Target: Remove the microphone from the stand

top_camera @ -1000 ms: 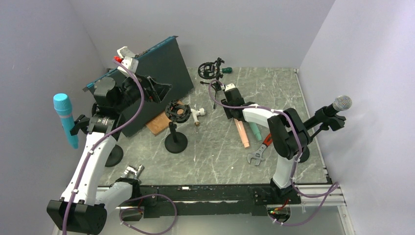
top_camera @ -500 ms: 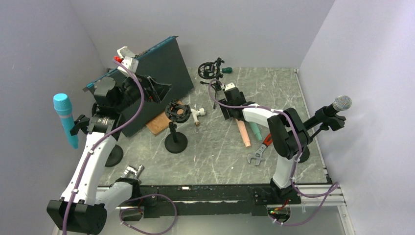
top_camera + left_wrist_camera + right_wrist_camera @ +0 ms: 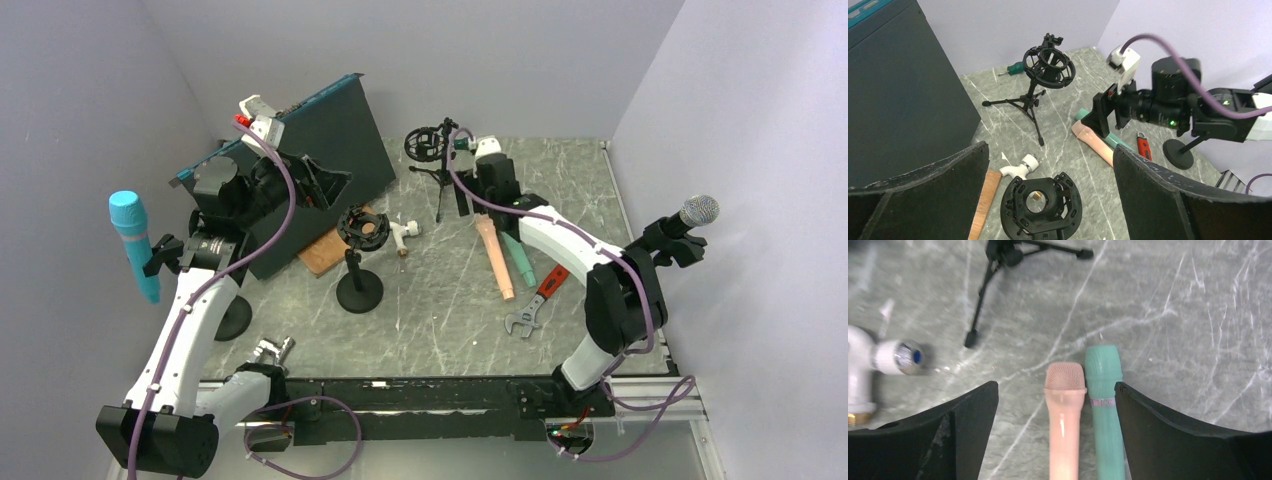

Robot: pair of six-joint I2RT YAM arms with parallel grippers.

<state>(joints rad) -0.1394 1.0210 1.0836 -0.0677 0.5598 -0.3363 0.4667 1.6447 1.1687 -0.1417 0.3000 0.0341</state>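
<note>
My right hand (image 3: pixel 1055 400) hangs wide open and empty just above the pink microphone (image 3: pixel 1064 425) on the counter (image 3: pixel 1188 315). My left hand (image 3: pixel 1049 150) is also open and empty. The silver-headed microphone (image 3: pixel 697 212) sits clipped in its stand (image 3: pixel 665 243), well off to my right hand's right, so open fingers suit reaching for it.

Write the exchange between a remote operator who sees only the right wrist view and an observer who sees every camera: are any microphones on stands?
Operator: Under my right gripper I see only a pink microphone and a green microphone lying flat. Any on stands?
Observer: Yes, a silver-headed microphone is clipped in the right stand at the right edge of the table.
Operator: Any other?
Observer: A blue microphone is clipped in the left stand at the far left.
</note>
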